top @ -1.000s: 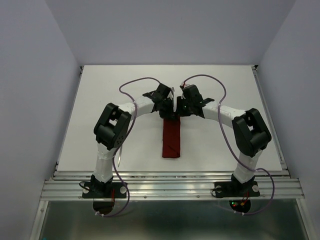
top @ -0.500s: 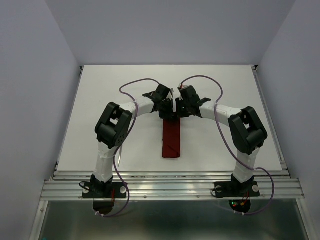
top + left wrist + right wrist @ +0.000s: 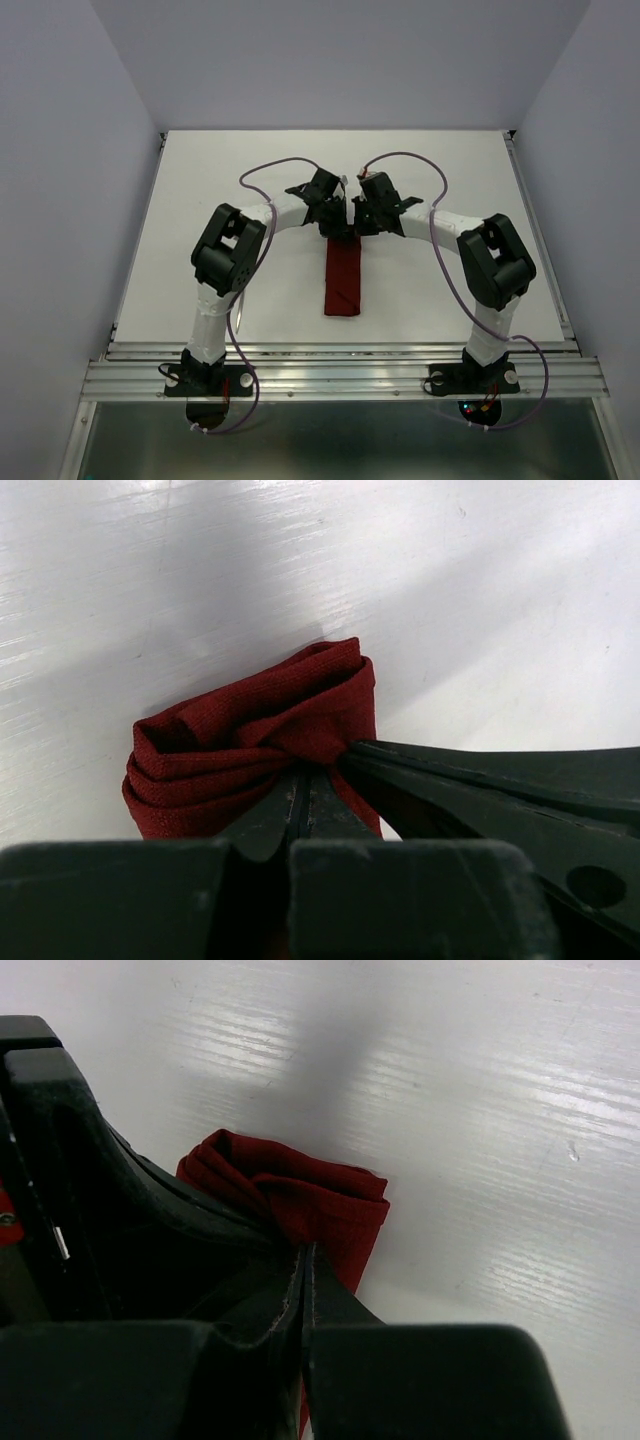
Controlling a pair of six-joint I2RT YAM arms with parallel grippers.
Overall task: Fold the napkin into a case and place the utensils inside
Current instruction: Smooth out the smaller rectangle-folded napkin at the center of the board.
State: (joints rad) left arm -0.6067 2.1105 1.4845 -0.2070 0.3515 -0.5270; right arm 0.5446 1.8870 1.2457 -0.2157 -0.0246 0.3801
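Observation:
The dark red napkin [image 3: 343, 280] lies as a narrow long case on the white table, running from the middle toward the near edge. Both grippers meet at its far end. My left gripper [image 3: 335, 222] is shut, its tips pinching the bunched cloth [image 3: 250, 740] at the left gripper's tip [image 3: 300, 770]. My right gripper [image 3: 358, 222] is shut too, with the folded corner [image 3: 330, 1210] caught at the right gripper's tip [image 3: 303, 1248]. A thin pale sliver [image 3: 240, 312] shows beside the left arm's lower link; I cannot tell whether it is one of the utensils.
The white table [image 3: 450, 180] is walled by pale panels on the left, right and far sides. An aluminium rail [image 3: 340, 375] runs along the near edge by the arm bases. Purple cables [image 3: 265, 170] loop over both arms.
The right gripper's jaws have closed onto the far end of the cloth. Its elbow has shifted slightly left. The left gripper has kept its pinch.

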